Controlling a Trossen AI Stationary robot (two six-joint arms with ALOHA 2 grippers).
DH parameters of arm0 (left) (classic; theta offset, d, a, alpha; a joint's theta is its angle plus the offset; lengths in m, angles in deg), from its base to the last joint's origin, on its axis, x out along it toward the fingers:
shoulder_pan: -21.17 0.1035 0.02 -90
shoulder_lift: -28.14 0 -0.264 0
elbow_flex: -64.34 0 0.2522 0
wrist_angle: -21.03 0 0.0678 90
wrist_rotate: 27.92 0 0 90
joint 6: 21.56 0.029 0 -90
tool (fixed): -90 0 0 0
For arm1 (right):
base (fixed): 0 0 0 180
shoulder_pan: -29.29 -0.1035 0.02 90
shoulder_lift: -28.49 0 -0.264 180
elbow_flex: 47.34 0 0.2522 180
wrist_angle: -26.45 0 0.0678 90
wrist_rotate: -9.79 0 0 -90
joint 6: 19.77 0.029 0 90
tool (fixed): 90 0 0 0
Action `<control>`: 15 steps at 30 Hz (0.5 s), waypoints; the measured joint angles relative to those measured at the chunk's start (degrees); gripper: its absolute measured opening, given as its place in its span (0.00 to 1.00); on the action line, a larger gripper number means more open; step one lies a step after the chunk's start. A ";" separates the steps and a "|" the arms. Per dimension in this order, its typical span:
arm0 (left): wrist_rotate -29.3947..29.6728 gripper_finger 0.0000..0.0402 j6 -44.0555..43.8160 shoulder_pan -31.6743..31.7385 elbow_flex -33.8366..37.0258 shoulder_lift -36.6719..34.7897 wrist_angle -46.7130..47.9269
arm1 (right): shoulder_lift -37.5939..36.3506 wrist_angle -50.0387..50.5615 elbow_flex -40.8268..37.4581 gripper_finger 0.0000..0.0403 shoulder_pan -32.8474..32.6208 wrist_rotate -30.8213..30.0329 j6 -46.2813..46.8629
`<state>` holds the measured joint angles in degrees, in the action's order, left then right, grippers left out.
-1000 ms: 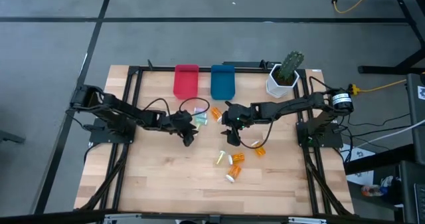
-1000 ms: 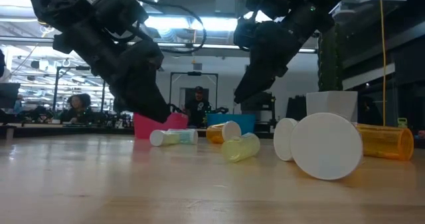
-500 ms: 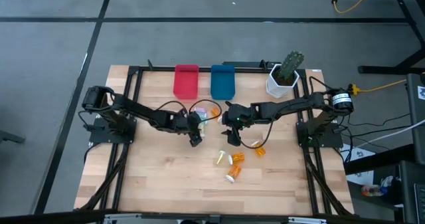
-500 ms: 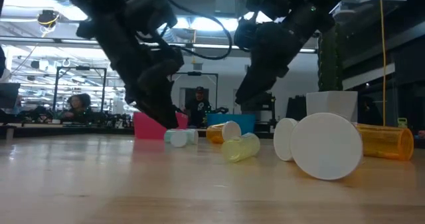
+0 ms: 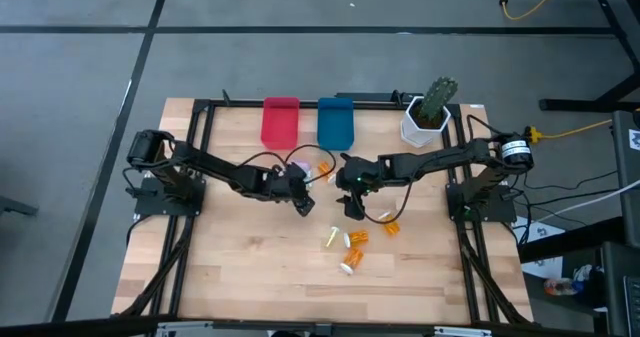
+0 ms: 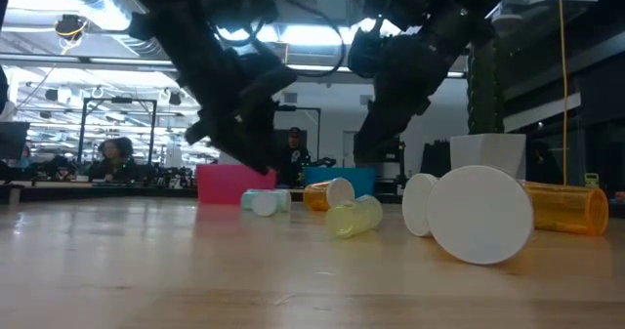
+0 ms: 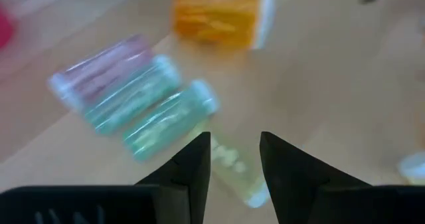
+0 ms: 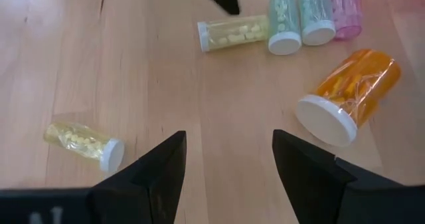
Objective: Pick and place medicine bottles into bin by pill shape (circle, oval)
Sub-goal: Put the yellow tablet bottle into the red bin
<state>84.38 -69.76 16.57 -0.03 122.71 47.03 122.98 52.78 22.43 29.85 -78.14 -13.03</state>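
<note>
From high up I see both arms meet in the middle of the table [image 5: 230, 267], but the little bottles near the bins are hard to tell apart there. My left wrist view shows them well: one pink bottle [image 7: 99, 68], two teal bottles [image 7: 133, 94], one orange bottle [image 7: 222, 14] and a yellow bottle [image 7: 232, 171] lying between the fingers [image 7: 196, 161] of the left gripper [image 5: 303, 203], which are apart and hold nothing. My right wrist view shows that same group from the other side and one more small yellow bottle [image 8: 83, 143] lying alone. The right gripper [image 5: 349, 208] hangs over bare wood with its fingers [image 8: 159, 167] wide apart. The low view has the white cap [image 6: 480, 215] of a near bottle big in front, hiding part of what lies behind it. A second group of about four bottles [image 5: 352, 247] lies nearer the front edge in the high view. At the back stand one red bin [image 5: 281, 122], one blue bin [image 5: 335, 123] and a white pot with a cactus [image 5: 428, 117]. People [image 6: 112, 155] sit far off in the room.
</note>
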 joint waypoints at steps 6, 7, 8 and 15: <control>0.63 0.31 -5.40 -0.30 0.04 0.00 3.65 | -0.30 0.12 0.01 0.56 0.00 -0.03 -1.44; 0.63 0.31 -5.67 -0.42 0.04 0.00 3.54 | -0.30 0.08 0.02 0.56 0.00 -0.02 -1.33; 0.63 0.31 -5.76 -0.50 0.06 0.00 3.51 | -0.29 0.13 0.02 0.56 0.00 -0.02 -1.31; 0.66 0.31 -6.84 -1.13 0.02 1.68 2.99 | 0.40 -2.89 0.08 0.56 -0.15 0.04 -1.27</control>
<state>85.04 -76.60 15.44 -0.01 124.39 50.01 123.38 49.89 22.51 29.70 -78.10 -14.30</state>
